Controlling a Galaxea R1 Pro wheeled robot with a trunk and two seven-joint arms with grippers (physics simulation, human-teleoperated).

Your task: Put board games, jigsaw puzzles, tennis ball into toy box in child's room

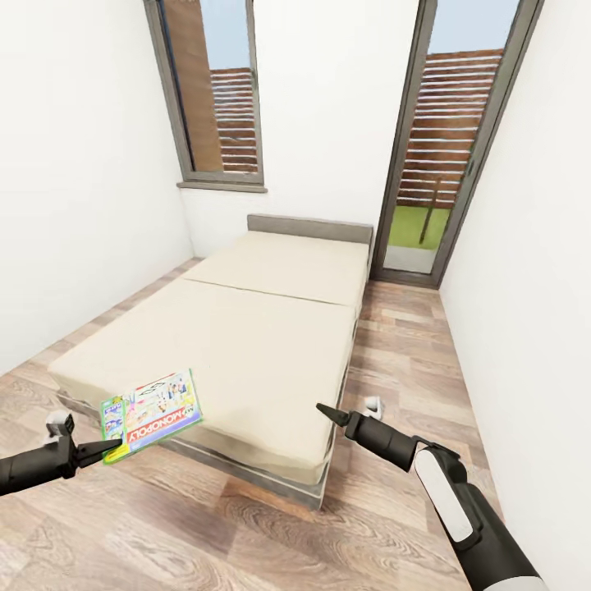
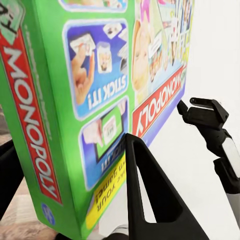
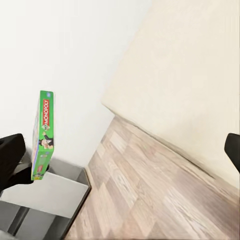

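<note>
Because it must be carried to the toy box, the Monopoly box [image 1: 152, 413] hangs off the bed's [image 1: 246, 345] corner, clamped by the left gripper [image 1: 111, 448] (right gripper [image 1: 326, 411] empty, fingers spread)

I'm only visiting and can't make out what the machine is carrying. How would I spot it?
Start at the big beige bed that takes up most of the narrow room, then look to its near corner on the left. There the left claw pinches a flat cardboard game box by its edge. Its bright green border and red MONOPOLY banner set it apart from the plain mattress and wood floor.
</note>
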